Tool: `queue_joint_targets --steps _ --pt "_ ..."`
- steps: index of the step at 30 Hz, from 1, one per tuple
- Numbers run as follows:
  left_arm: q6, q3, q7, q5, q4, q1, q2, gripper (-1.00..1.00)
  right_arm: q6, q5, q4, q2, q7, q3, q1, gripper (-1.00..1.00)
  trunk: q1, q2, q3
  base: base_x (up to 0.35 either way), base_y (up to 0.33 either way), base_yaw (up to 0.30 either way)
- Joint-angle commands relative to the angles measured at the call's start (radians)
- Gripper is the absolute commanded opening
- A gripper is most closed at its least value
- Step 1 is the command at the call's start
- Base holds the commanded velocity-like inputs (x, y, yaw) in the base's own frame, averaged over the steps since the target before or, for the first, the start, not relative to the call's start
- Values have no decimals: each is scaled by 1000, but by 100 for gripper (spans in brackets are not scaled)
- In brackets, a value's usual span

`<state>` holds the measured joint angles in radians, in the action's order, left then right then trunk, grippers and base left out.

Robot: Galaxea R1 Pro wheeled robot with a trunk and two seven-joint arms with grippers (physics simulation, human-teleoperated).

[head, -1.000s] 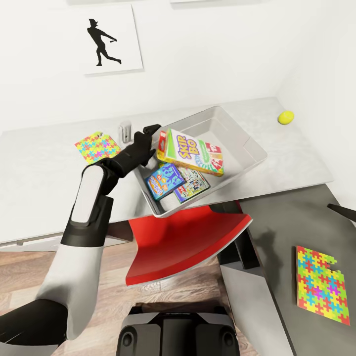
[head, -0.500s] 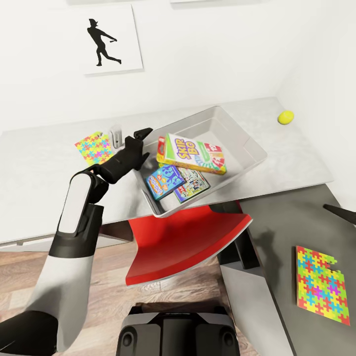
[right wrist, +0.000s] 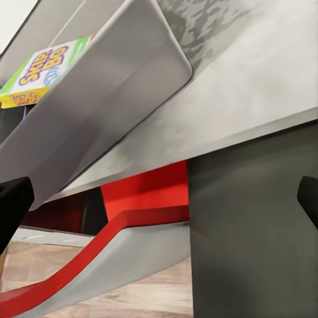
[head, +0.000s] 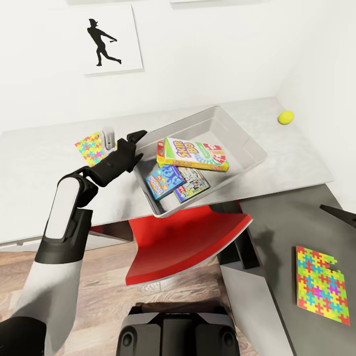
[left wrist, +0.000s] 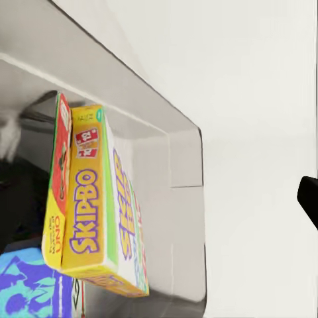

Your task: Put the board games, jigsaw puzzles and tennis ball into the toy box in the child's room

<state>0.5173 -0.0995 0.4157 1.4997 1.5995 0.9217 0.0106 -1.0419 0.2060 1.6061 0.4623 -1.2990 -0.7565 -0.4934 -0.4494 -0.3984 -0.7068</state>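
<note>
The light-grey toy box [head: 241,140] sits on the table's light grey top [head: 44,198] and holds three board games. The green-red-yellow Skip-Bo box [head: 193,154] lies across the top, with the blue one [head: 164,181] and the white-green one [head: 194,185] below it. My left gripper [head: 122,136] is open just outside the box's left wall, holding nothing. The left wrist view looks into the toy box [left wrist: 182,159] at the Skip-Bo box [left wrist: 99,199]. One jigsaw puzzle [head: 90,147] lies left of the gripper, another [head: 319,284] on the dark section. The tennis ball [head: 285,117] rests far right. My right gripper [right wrist: 159,199] is open.
A red chair [head: 188,242] is tucked under the table, just below the toy box. The dark grey desk section [head: 282,232] runs along the right. A black athlete picture [head: 101,42] hangs on the white wall. Wood-plank floor [head: 106,277] shows beside my trunk.
My left gripper has let go of the Skip-Bo box and drawn back left out of the toy box. The Skip-Bo box has dropped flatter onto the other games.
</note>
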Motion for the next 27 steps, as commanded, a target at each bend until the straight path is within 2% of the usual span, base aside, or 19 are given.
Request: queue_joint_targets --steps 1,5,6,10,14,16,17,19,20,24,25,27 --pt "0 -1 9 10 1 1 1 100 -5 0 0 0 -3 -1 -1 100 -1 -2 -1 0 0 0" --pt "65 -1 -41 11 5 1 13 100 -5 0 0 -3 -3 -1 -1 100 -1 -2 -1 0 0 0" --pt "96 0 -79 11 7 4 20 100 -5 -1 0 -4 -2 -1 -1 100 -1 -2 -1 0 0 0" --pt "113 0 -98 11 7 5 23 100 -5 -1 0 -5 -2 -1 -2 100 -1 -2 -1 0 0 0" --pt "129 1 -144 11 8 3 26 100 -5 0 1 -6 -2 -2 -1 100 -1 -2 -1 0 0 0" --pt "136 3 -193 10 8 0 28 100 -5 0 1 -7 -1 -2 -1 100 -1 -2 -1 0 0 0" --pt "136 3 -193 10 8 0 28 100 -5 0 1 -7 -1 -2 -1 100 -1 -2 -1 0 0 0" --pt "140 10 -250 9 7 -7 37 100 -5 0 2 -8 -1 -2 -1 100 -1 -2 -1 0 0 0" --pt "140 10 -250 9 7 -7 37 100 -5 0 2 -8 -1 -2 -1 100 -1 -2 -1 0 0 0" --pt "144 33 -353 8 8 -32 67 100 -5 1 3 -9 -2 -1 0 100 -1 -2 -1 -26 32 0" --pt "144 33 -353 8 8 -32 67 100 -5 1 3 -9 -2 -1 0 100 -1 -2 -1 -48 78 0" --pt "146 41 -385 8 7 -40 83 100 -4 1 4 -9 -2 -1 0 100 -1 -2 -1 -67 132 0"
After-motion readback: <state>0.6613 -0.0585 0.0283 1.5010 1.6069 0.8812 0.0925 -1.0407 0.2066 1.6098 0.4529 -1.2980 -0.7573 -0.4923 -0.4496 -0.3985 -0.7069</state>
